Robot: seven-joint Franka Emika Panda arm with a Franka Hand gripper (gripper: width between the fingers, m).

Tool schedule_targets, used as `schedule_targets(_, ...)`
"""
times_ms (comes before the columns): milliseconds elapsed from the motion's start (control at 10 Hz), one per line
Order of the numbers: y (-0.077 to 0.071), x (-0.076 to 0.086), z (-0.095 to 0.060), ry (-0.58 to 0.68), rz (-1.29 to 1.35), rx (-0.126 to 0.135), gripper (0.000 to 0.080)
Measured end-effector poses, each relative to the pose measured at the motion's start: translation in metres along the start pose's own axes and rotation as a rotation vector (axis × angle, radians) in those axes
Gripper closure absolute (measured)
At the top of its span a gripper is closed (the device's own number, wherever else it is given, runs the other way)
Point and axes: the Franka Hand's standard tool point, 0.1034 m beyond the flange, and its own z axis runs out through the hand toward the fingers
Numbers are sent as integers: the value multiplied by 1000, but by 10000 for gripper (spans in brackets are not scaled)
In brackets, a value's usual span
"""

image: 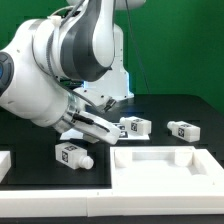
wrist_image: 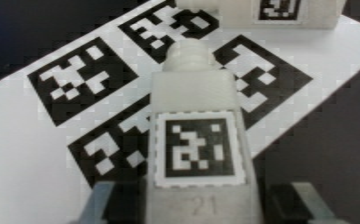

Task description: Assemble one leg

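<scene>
— Where is the leg?
— Right between the two fingers of the claw. A black-and-white tag on its side faces the wrist camera. Its thin round end points away from the claw.
— Is the claw squeezing it?
— Yes. One finger is on each side of the leg, but that part is blurry.
— What is under it?
— The marker board, white with big tags. I cannot tell if the leg touches it or hangs over it.
— And around that?
— A black table. The second leg lies just beside the claw's tip, toward the exterior view's right. The third leg lies further right, apart from it. The fourth leg lies nearer the camera, below the arm.
— Any tray?
— The big white tray panel lies flat at the front, on the exterior view's right. Its middle is sunk in, with a raised rim all round. A white piece at the left edge is cut off.
— And the room?
— A plain green wall behind the table.
</scene>
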Motion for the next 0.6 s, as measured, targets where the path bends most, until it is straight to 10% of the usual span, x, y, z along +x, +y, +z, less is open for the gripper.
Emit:
schedule_targets(300,-64,-68,-51,82,40,-12,515)
schedule_targets(600,-77,-52,-61,166,-11,-15,515)
